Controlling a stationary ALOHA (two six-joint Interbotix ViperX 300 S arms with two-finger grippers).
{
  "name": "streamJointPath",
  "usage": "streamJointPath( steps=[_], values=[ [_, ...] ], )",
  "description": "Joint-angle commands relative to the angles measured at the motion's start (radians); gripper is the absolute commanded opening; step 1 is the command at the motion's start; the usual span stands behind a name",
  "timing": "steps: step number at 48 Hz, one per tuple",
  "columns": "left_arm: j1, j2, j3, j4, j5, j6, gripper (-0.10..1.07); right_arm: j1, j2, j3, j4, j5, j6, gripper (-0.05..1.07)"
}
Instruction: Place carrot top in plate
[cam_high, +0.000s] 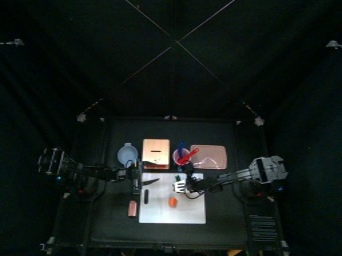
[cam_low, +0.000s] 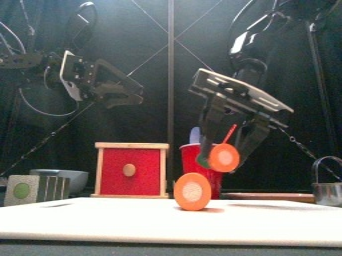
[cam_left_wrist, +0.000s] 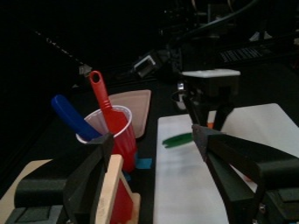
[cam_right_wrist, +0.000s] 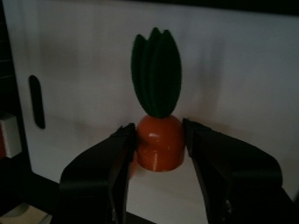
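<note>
- One piece matters, and you have it: the carrot top (cam_right_wrist: 156, 98), green leaves on a short orange stub, sits between the right gripper (cam_right_wrist: 160, 140) jaws, which clasp the stub from both sides.
- In the front view it appears lifted above the table (cam_low: 80, 222), near the orange carrot body (cam_low: 194, 190).
- The pink plate is behind the white board, so carrying and setting down remain for you.
- Your left gripper (cam_left_wrist: 152, 175) hangs idle with jaws spread and empty, near the wooden box.
</note>
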Motion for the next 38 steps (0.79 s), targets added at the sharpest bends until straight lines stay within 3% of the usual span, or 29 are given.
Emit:
streamJointPath(
  steps=[1, 8, 15, 22, 30, 38],
  values=[
    [0.005, -0.012, -0.034, 0.002, -0.005, 0.002, 1.02, -0.005, -0.114, 0.061, 0.000, 0.014, -0.002, 0.70],
    [0.005, -0.009, -0.051, 0.000, -0.005, 0.000, 1.02, -0.031, -0.256, 0.187, -0.008, 0.046, -0.012, 0.70],
    [0.006, -0.006, -0.067, 0.000, -0.005, 0.000, 1.02, -0.156, -0.416, 0.313, -0.057, 0.063, -0.020, 0.70],
    [0.008, 0.002, -0.080, -0.002, -0.005, 0.000, 1.02, -0.291, -0.518, 0.407, -0.141, 0.058, -0.021, 0.70],
    [0.015, 0.018, -0.095, -0.002, -0.005, 0.000, 1.02, -0.439, -0.541, 0.474, -0.216, 0.012, -0.034, 0.69],
    [0.023, 0.037, -0.106, -0.002, -0.005, 0.000, 1.02, -0.568, -0.492, 0.489, -0.198, -0.051, -0.133, 0.69]
  ],
)
